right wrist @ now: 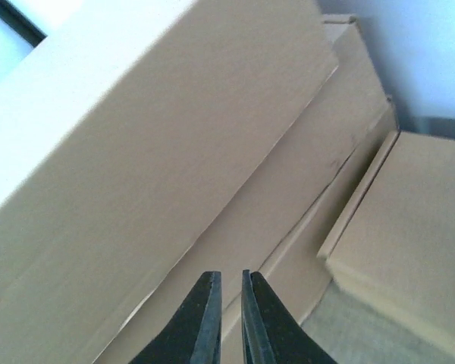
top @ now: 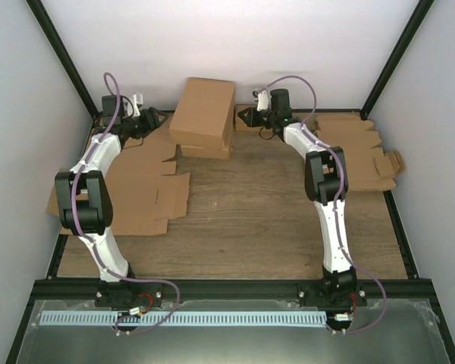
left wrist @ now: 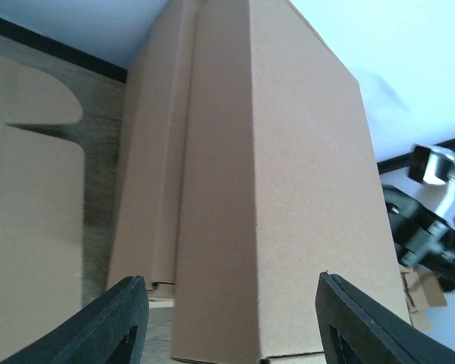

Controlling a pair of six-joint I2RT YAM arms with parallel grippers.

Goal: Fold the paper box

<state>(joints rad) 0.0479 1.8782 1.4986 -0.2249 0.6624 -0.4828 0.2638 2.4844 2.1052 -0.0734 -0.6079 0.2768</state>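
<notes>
Nearest, the left gripper (left wrist: 231,279) is held wide and the right gripper (right wrist: 231,274) almost shut, empty, beside the paper box (top: 203,114) at the counter's far edge, where it could be toppled by uneven pushing.

- White tubular left arm (top: 98,231): white links, black joint housings.
- Matching white right arm (top: 335,227): the same white links and black joints.
- Thin purple-grey cable (top: 76,206) runs along each arm.
- Black base mounts (top: 129,293) at 6 o'clock carry red and white wiring.
- Matte black left gripper (left wrist: 231,279): broad tapered fingers with recessed slots.
- Matte black right gripper (right wrist: 229,274): slim pointed fingers.
</notes>
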